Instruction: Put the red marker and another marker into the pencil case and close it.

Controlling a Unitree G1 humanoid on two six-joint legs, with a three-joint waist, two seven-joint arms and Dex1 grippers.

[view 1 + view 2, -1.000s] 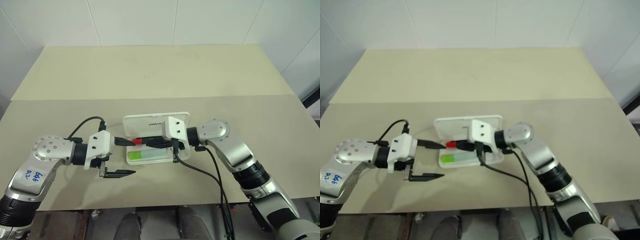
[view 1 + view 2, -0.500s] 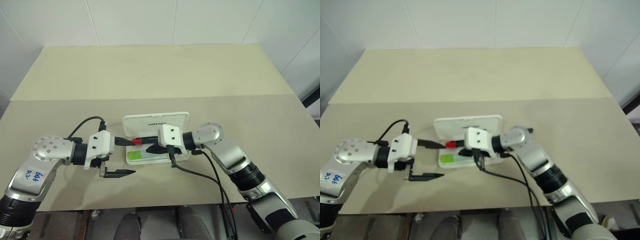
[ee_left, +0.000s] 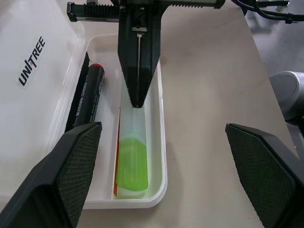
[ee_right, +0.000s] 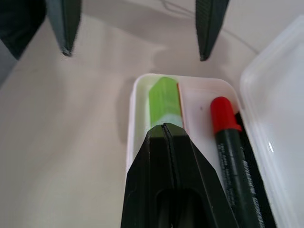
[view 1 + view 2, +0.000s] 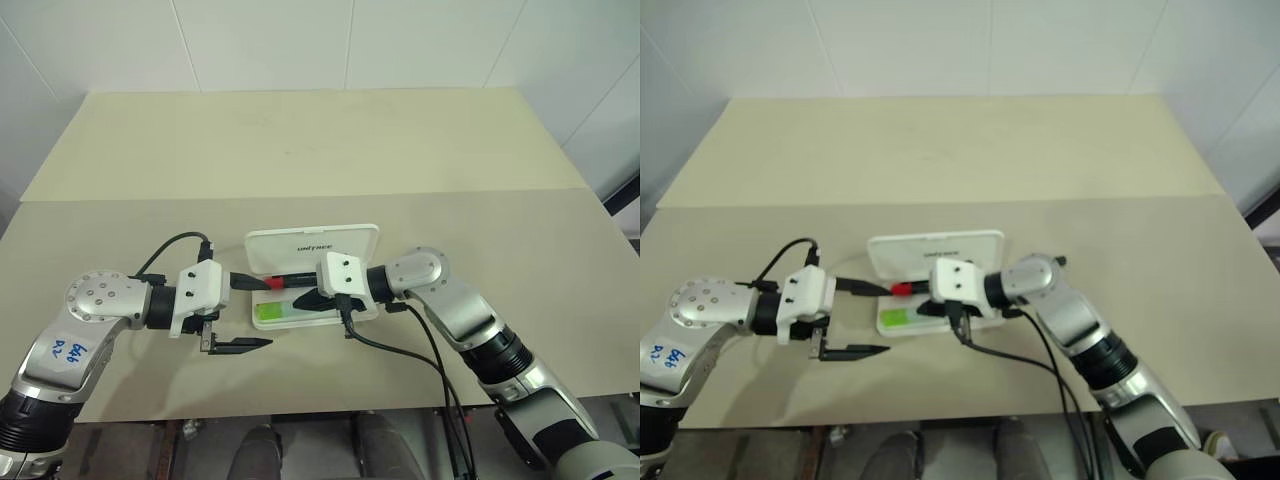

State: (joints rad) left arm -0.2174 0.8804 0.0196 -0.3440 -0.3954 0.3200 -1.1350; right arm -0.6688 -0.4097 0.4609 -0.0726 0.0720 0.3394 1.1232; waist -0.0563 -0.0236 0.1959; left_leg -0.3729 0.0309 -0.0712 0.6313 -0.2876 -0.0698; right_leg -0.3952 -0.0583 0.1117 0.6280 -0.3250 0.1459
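My right pincer (image 4: 167, 130) has its two black fingers pressed flat together, holding nothing, its tip resting over the chunky lime-green marker (image 3: 131, 164) in the near trough of the flat white hard plastic pencil case (image 5: 365, 308). I judge the closed tip serves as a pusher, nudging that marker to lie flat so the lid can shut. The slim black marker with the red cap (image 4: 227, 130) already lies in the far trough, beside the raised lid (image 3: 33, 71). My left pincer (image 5: 240, 312) hangs wide open and empty just left of the case on the beige table (image 5: 300, 150), likely waiting to steady the case or swing the lid. Both markers look in; closing remains.
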